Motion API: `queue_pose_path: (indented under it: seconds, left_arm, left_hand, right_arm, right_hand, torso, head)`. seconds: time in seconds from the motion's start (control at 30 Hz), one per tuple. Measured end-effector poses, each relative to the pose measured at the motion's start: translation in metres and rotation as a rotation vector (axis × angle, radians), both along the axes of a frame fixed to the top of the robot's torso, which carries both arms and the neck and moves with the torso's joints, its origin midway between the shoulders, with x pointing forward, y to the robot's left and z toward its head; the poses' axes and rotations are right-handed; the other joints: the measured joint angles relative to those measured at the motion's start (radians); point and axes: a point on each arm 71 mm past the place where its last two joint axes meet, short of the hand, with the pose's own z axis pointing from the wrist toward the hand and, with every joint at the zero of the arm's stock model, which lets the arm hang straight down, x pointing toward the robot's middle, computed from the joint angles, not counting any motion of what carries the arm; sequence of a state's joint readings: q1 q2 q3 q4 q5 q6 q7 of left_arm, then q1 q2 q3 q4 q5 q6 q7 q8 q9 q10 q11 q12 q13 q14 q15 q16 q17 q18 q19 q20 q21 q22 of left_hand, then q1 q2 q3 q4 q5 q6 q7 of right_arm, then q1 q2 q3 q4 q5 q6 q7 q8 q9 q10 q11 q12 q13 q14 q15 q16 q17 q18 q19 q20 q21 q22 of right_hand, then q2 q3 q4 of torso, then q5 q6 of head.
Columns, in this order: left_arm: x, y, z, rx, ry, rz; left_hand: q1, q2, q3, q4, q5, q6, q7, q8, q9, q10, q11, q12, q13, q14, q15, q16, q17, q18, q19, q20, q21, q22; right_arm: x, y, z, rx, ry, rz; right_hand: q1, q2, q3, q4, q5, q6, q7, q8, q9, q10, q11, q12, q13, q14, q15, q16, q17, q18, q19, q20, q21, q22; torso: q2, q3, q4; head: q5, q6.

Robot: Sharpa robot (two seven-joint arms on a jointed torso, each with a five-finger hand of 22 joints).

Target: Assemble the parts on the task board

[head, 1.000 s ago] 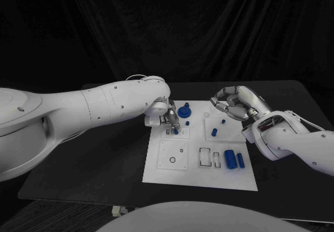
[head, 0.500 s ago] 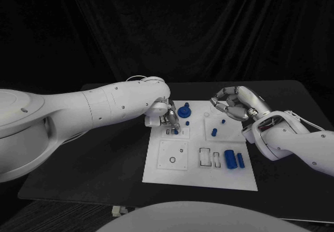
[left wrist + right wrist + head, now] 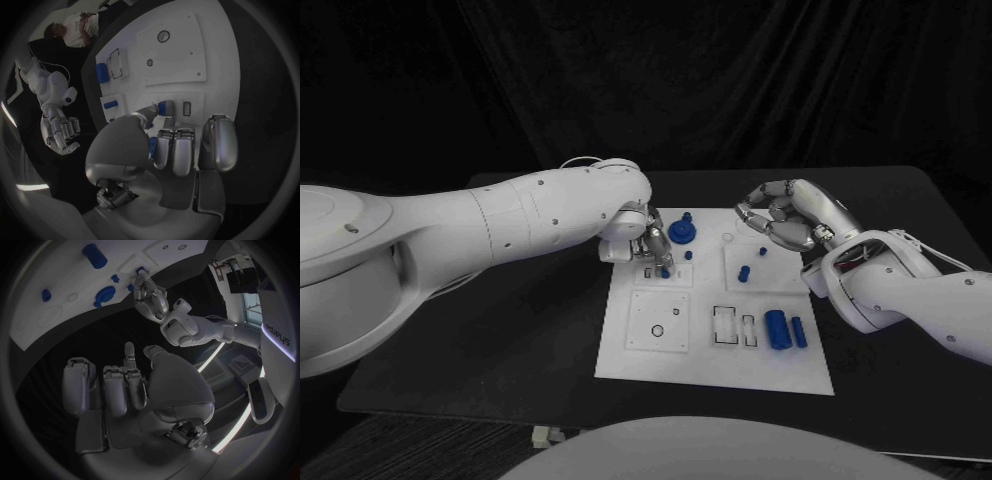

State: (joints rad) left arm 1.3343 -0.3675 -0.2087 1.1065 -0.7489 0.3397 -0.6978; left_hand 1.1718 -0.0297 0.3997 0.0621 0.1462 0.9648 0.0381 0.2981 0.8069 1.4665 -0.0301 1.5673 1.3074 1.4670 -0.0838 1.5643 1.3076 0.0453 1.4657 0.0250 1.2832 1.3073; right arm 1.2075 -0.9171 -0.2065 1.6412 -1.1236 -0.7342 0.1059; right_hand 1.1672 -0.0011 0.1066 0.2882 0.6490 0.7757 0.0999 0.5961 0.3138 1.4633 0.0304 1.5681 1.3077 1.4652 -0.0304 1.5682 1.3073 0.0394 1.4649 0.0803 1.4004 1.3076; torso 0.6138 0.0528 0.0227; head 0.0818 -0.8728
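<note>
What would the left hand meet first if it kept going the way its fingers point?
Probably the small blue part at its fingertips, standing in the task board. The left hand points down at it, and the wrist view suggests contact already, though depth is unclear.

The left hand [image 3: 642, 243] and its thick white arm lie over the far left corner of the task board [image 3: 711, 370], blocking approach from that side. The right hand [image 3: 786, 215] hangs above the board's far right edge. Between them stands a tall blue knob part [image 3: 682, 230]. The board's near half lies open from above, apart from two low blue cylinders [image 3: 786, 329] near the right edge.
</note>
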Motion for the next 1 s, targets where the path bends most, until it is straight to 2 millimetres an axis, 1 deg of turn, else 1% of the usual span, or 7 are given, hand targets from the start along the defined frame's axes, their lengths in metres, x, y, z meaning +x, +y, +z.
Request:
queue_pose_path:
  seconds: [0.07,0.1,0.2,0.4,0.63,0.8,1.0]
  left_arm:
    - [0.000,0.001,-0.001,0.003,0.001,0.000]
    - [0.000,0.002,-0.001,0.005,0.001,0.000]
    - [-0.001,0.004,-0.003,0.012,0.003,-0.002]
    - [-0.003,0.006,-0.004,0.017,0.001,-0.009]
    - [-0.005,0.010,-0.004,0.018,-0.014,-0.002]
    - [-0.008,0.016,-0.003,0.015,-0.027,0.009]
    - [-0.010,0.026,0.005,0.005,-0.056,0.023]
  left_hand:
    - [-0.031,0.001,-0.040,0.035,-0.045,0.006,-0.004,-0.008,-0.008,0.000,0.000,0.000,0.000,0.000,0.000,0.000,0.000,0.000,0.000,0.000,-0.008,0.000]
    - [-0.042,0.000,-0.055,0.050,-0.061,0.008,0.001,-0.010,-0.011,0.000,0.000,0.000,0.000,0.000,0.000,0.000,0.000,0.000,0.000,0.000,-0.011,0.000]
    - [-0.081,-0.007,-0.109,0.093,-0.087,0.003,0.009,-0.015,-0.017,0.000,0.000,0.000,0.000,0.000,0.000,0.000,0.000,0.000,0.000,0.000,-0.015,0.000]
    - [-0.119,-0.015,-0.180,0.152,-0.094,-0.002,0.014,-0.015,-0.014,0.000,0.000,0.000,0.000,0.000,0.000,0.000,0.000,0.000,0.000,0.000,-0.022,0.000]
    - [-0.140,-0.026,-0.232,0.194,-0.094,-0.007,0.013,0.004,0.003,0.000,0.000,0.000,0.000,0.000,0.000,0.000,0.000,0.000,0.000,0.000,-0.022,0.000]
    - [-0.141,-0.025,-0.261,0.217,-0.094,-0.008,0.012,0.021,0.017,0.000,0.000,-0.005,0.000,0.000,0.000,0.000,0.000,0.000,0.000,0.000,-0.027,0.000]
    - [-0.140,-0.025,-0.283,0.225,-0.094,-0.008,0.012,0.042,0.034,0.000,0.000,-0.005,0.000,0.000,0.000,0.000,0.000,0.000,0.000,0.000,-0.027,0.000]
  right_arm:
    - [0.000,0.000,0.000,0.000,0.001,0.000]
    - [0.000,0.000,0.000,0.000,0.001,0.000]
    - [0.000,0.000,0.000,-0.001,0.002,0.000]
    - [0.000,0.000,0.000,-0.002,0.004,0.000]
    - [0.000,-0.001,-0.001,-0.003,0.006,0.001]
    - [0.000,-0.002,-0.001,-0.006,0.008,0.000]
    - [0.000,-0.004,-0.001,-0.010,0.009,-0.003]
  right_hand:
    - [0.000,0.000,0.000,0.000,0.000,0.000,0.000,0.000,0.000,0.000,0.000,0.000,0.000,0.000,0.000,0.000,0.000,0.000,0.000,0.000,-0.001,0.000]
    - [0.000,0.000,0.000,0.000,0.000,0.000,0.000,0.000,0.000,0.000,0.000,0.000,0.000,0.000,0.000,0.000,0.000,0.000,0.000,0.000,-0.004,0.000]
    - [0.000,0.000,0.000,0.000,0.000,0.000,0.000,0.000,-0.001,0.000,0.000,0.000,0.000,0.000,0.000,0.000,0.000,0.000,0.000,0.000,-0.004,0.000]
    - [0.000,0.000,0.000,0.000,0.000,0.000,0.000,0.000,-0.001,0.000,0.000,0.000,0.000,0.000,0.000,0.000,0.000,0.000,0.000,0.000,-0.004,0.000]
    - [0.000,0.000,0.000,0.000,0.000,0.000,0.000,0.000,-0.001,0.000,0.000,0.000,0.000,0.000,0.000,0.000,0.000,0.000,0.000,0.000,-0.004,0.000]
    - [0.000,0.000,0.000,0.000,0.000,0.000,0.000,0.000,-0.001,0.000,0.000,0.000,0.000,0.000,0.000,0.000,0.000,0.000,0.000,0.000,-0.004,0.000]
    - [0.000,0.000,0.000,0.000,-0.004,0.000,0.000,0.000,-0.001,0.000,0.000,0.000,0.000,0.000,0.000,0.000,0.000,0.000,0.000,0.000,-0.004,0.000]
  torso:
    - [0.000,0.0000,0.0000]
    - [0.000,0.0000,0.0000]
    - [0.000,0.0000,0.0000]
    - [0.000,0.0000,0.0000]
    - [0.000,0.0000,0.0000]
    - [0.000,-0.0001,0.0000]
    - [0.000,-0.0001,0.0000]
  head:
    - [0.000,0.000]
    - [0.000,0.000]
    - [0.001,0.000]
    - [0.000,0.000]
    - [-0.002,0.000]
    - [-0.005,0.000]
    - [-0.009,0.000]
